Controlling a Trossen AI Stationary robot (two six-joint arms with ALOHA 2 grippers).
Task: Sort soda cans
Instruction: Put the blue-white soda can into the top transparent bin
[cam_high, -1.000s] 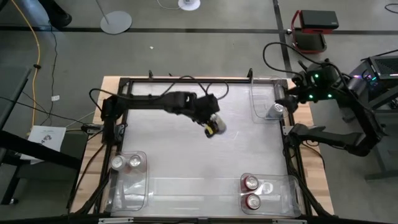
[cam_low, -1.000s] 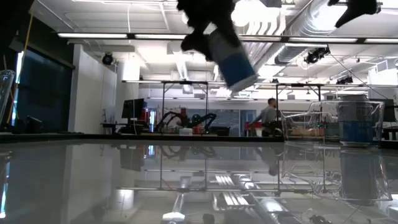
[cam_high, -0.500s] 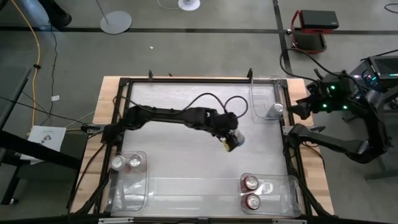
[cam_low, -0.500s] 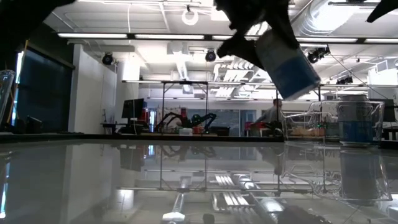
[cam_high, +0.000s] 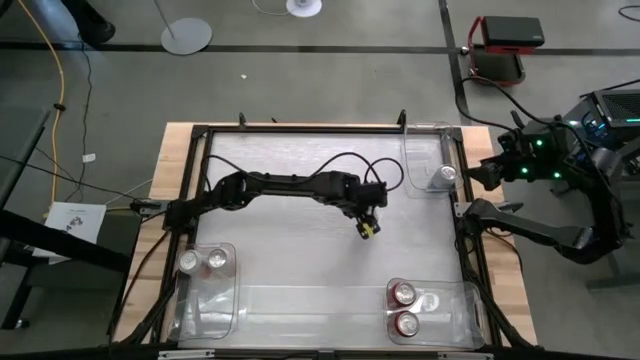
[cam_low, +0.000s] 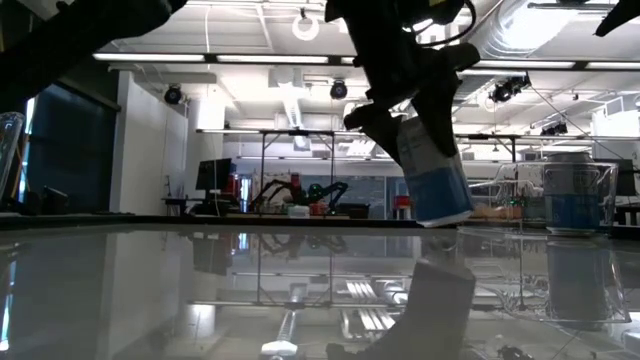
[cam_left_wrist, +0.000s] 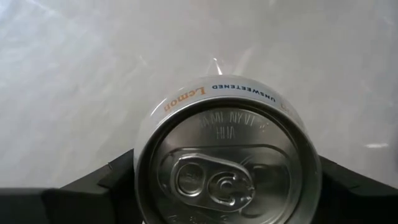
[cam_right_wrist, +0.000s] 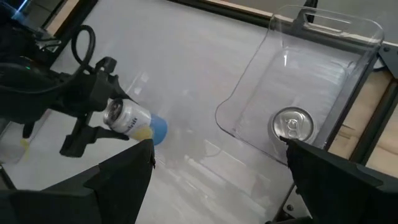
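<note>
- Reflective silver table (cam_high: 300, 190) inside a dark frame, wooden edges showing; open workshop beyond in the low view.
- Left gripper (cam_high: 365, 215) is over the table's middle-right, clenched on a silver-and-blue can (cam_low: 433, 178) — tilted, its bottom just above the surface, not yet resting. Left wrist view shows the can's top (cam_left_wrist: 227, 171) filling the space between the dark fingers.
- Right gripper (cam_high: 483, 172) is off the table's right edge, beside the far-right bin (cam_high: 428, 160); its fingers (cam_right_wrist: 93, 186) stand apart, holding nothing.
- Far-right bin holds one silver can (cam_right_wrist: 291, 124). Near-left bin (cam_high: 205, 290) has two cans (cam_high: 200, 261); near-right bin (cam_high: 430, 310) has red cans (cam_high: 404, 309).
- Judgement: the carried can is in transit toward a silver-can bin, likely the far-right one.
- Risks: tilt means a release here would tip the can and let it roll on the slick surface. A low carry could clip the bin's wall. Both arms near that bin — collision possible if the right arm moves in.
</note>
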